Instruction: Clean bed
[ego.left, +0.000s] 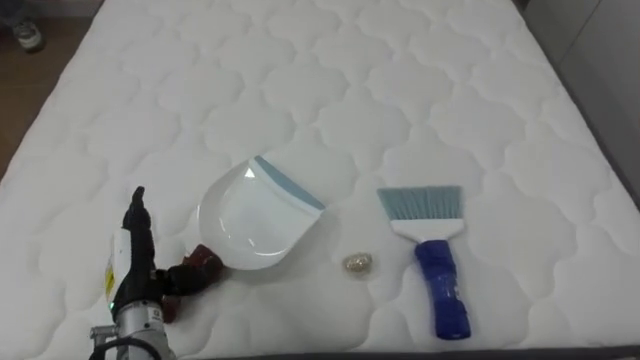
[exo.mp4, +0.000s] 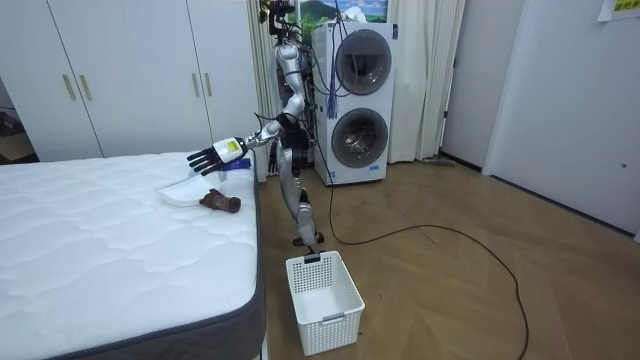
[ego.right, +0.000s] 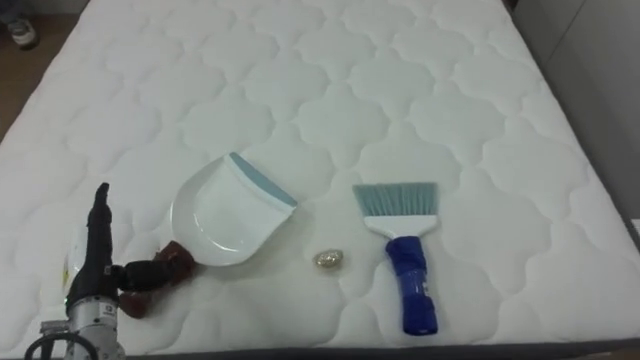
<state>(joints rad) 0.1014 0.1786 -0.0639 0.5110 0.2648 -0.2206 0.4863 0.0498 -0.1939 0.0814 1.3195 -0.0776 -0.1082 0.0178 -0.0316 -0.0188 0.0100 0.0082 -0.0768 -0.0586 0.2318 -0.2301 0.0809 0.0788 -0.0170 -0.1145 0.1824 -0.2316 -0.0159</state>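
On the white quilted mattress (ego.left: 400, 80) lies a white dustpan (ego.left: 255, 220) with a pale blue lip and a reddish-brown handle (ego.left: 200, 268) that points toward the near left. Right of it rests a small crumpled tan ball (ego.left: 358, 263). Further right lies a brush (ego.left: 438, 270) with a blue handle and light blue bristles facing away from me. My left hand (ego.left: 135, 255) is at the near left, just left of the dustpan handle, with straight fingers pointing up the bed and the thumb reaching toward the handle. In the room view this hand (exo.mp4: 215, 155) hovers open above the dustpan (exo.mp4: 185, 192).
I stand at the bed's side edge. A white plastic basket (exo.mp4: 322, 300) sits on the wooden floor by the bed's corner. Stacked washing machines (exo.mp4: 360, 100) stand behind me, and white wardrobes (exo.mp4: 120, 70) line the wall. A shoe (ego.left: 28, 35) lies on the floor past the mattress's far left corner.
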